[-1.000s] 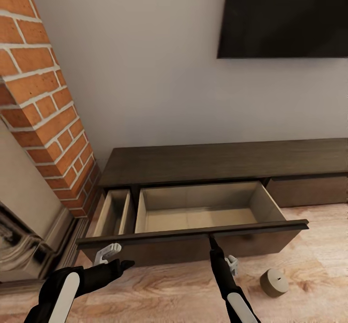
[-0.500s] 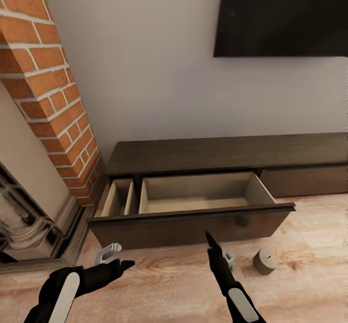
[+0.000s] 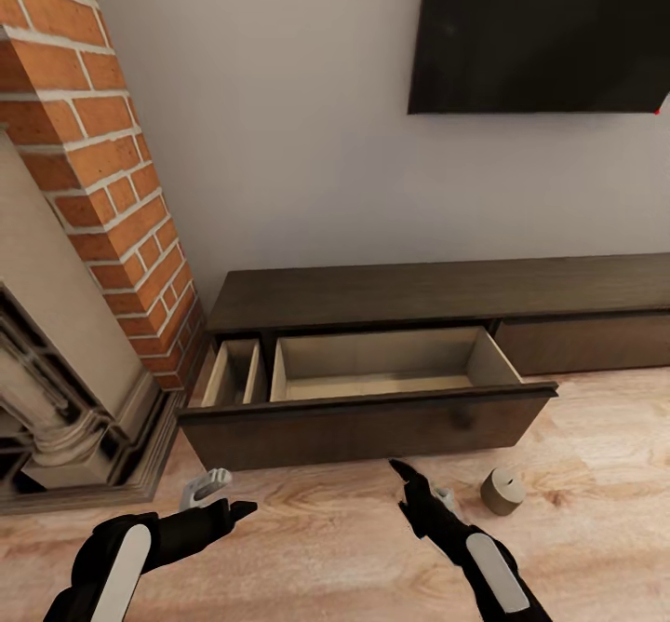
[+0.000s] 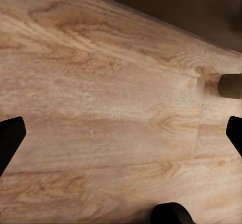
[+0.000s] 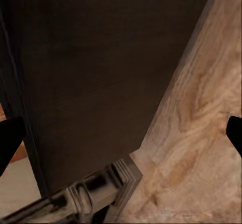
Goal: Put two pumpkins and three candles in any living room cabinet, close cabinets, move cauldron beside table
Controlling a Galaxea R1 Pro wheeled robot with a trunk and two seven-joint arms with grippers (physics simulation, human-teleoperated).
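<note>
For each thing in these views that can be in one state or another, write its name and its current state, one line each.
Cabinet: wide drawer pulled open, nothing visible in its interior; right-hand drawer front shut.
Candle: lying on the wooden floor, outside the drawer, not held.
Left end effector: open, holding nothing.
Right end effector: open, holding nothing, just short of the drawer front.
Television: screen dark.

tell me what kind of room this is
Most likely a living room: a dark flat screen hangs on the wall above a long low cabinet with one drawer pulled open, and a brick fireplace stands beside it.
</note>
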